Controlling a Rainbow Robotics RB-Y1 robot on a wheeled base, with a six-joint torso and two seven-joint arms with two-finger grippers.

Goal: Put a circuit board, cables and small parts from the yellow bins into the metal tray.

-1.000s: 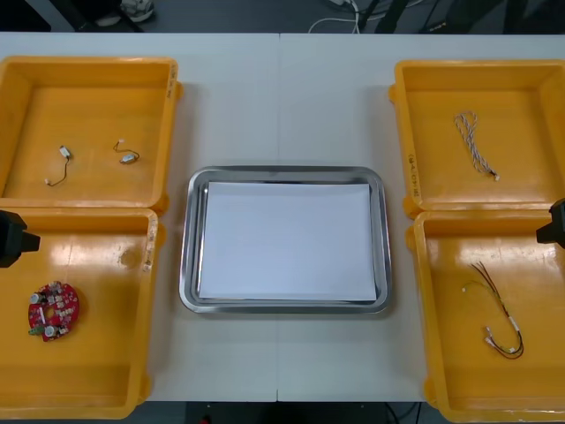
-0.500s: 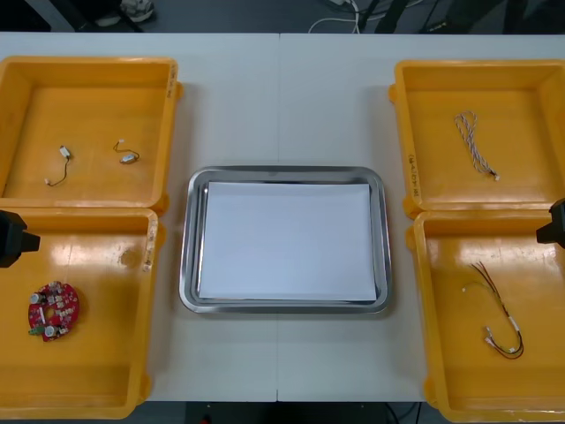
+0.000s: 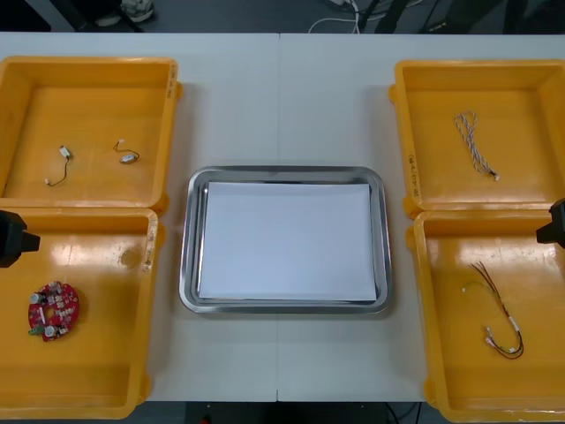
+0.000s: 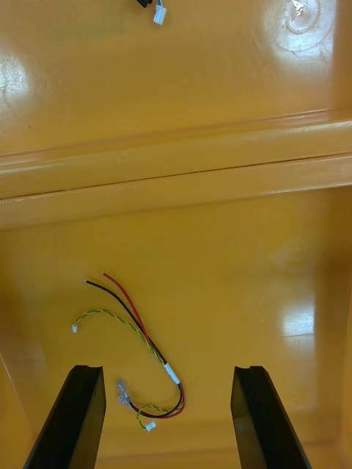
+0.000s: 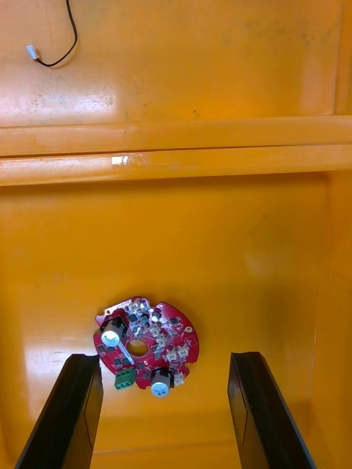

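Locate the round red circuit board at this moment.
In the front view the round red circuit board lies in the near yellow bin on the robot's left, toward its outer side; the open left hand hovers above it.

This looks like an electronics lab or workshop. A plain light tabletop [image 3: 282, 97] carries four yellow bins [image 3: 88, 62], two at each side, with a shiny tray [image 3: 187, 238] lined white between them. The bins hold sorted stock, not household goods: a round red circuit board [image 3: 53, 310], thin cables [image 3: 475, 144] and small metal parts [image 3: 129, 157]. Beyond the tabletop's far edge lies a dark floor [image 3: 247, 16] with loose cords [image 3: 353, 11].
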